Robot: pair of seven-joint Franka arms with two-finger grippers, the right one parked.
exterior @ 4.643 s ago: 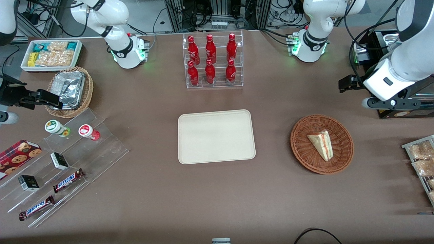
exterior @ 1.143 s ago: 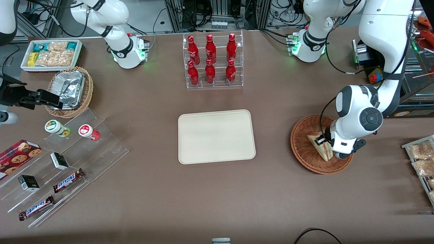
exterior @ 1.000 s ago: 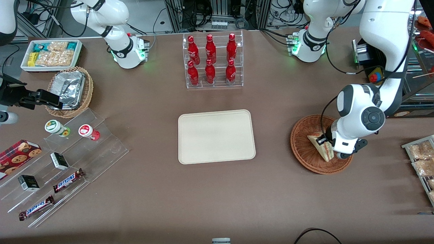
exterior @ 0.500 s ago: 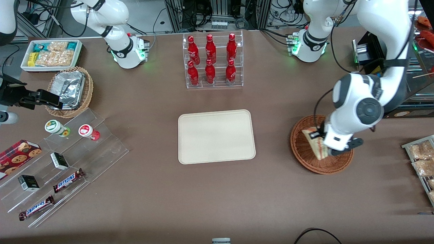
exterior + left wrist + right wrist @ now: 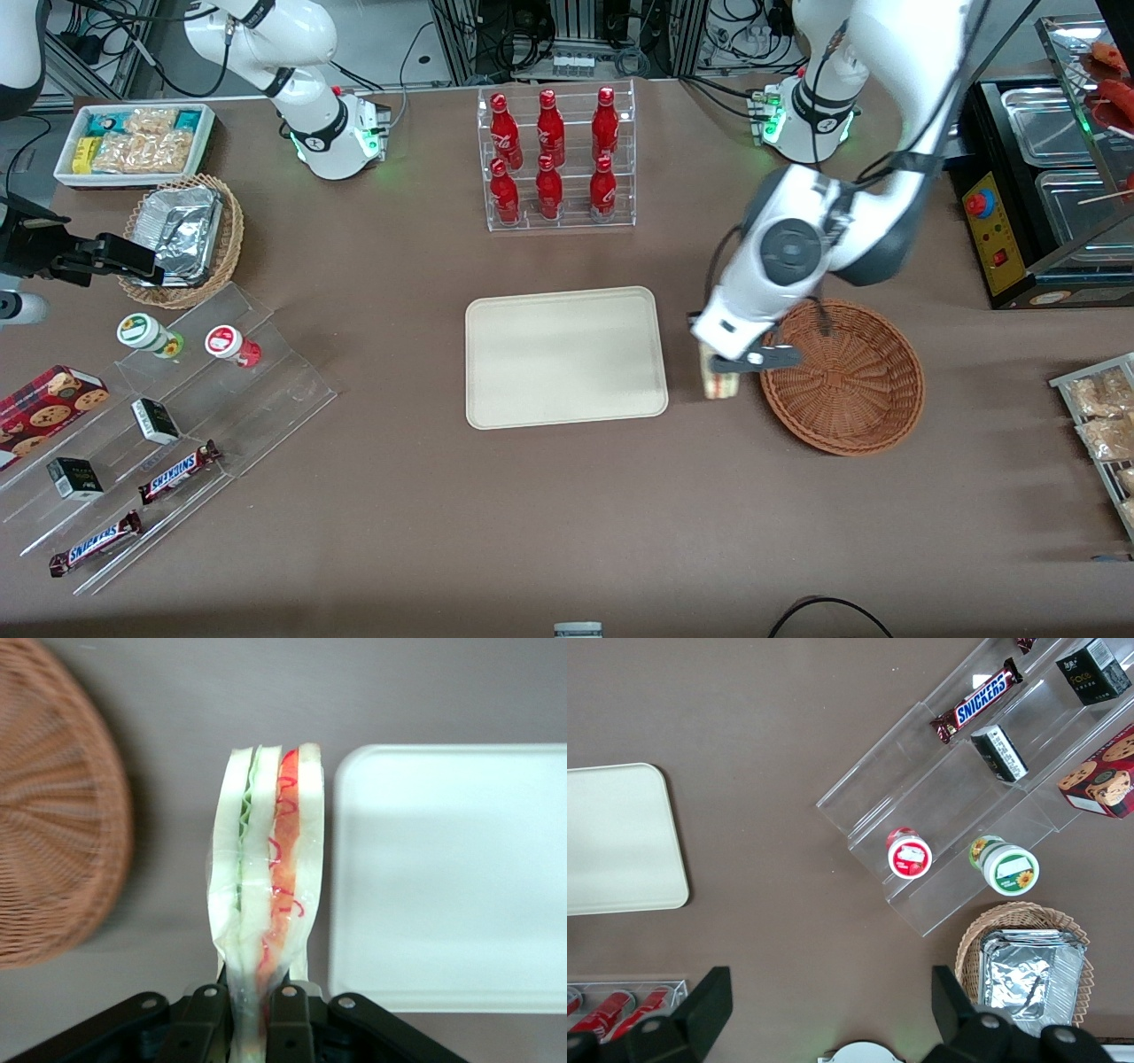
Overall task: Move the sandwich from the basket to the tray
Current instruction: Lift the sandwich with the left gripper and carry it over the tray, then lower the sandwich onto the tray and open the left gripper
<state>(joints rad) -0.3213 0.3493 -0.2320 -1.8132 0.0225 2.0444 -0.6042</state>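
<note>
My left gripper (image 5: 719,365) is shut on the sandwich (image 5: 718,383), a pale bread wedge with red, orange and green layers, and holds it above the table between the tray and the basket. In the left wrist view the sandwich (image 5: 266,877) hangs pinched between the gripper (image 5: 251,1014) fingers. The reddish-brown wicker basket (image 5: 842,377) (image 5: 53,833) stands with nothing in it toward the working arm's end. The cream-beige tray (image 5: 565,356) (image 5: 452,877) lies bare at the table's middle.
A clear rack of red bottles (image 5: 555,159) stands farther from the front camera than the tray. A tan basket with foil (image 5: 183,237), a white snack bin (image 5: 133,142) and clear steps with candy bars (image 5: 168,425) lie toward the parked arm's end. Packets on a rack (image 5: 1103,425) lie at the working arm's end.
The gripper has lifted the sandwich out of the basket and carried it sideways toward the tray. The basket now holds nothing.
</note>
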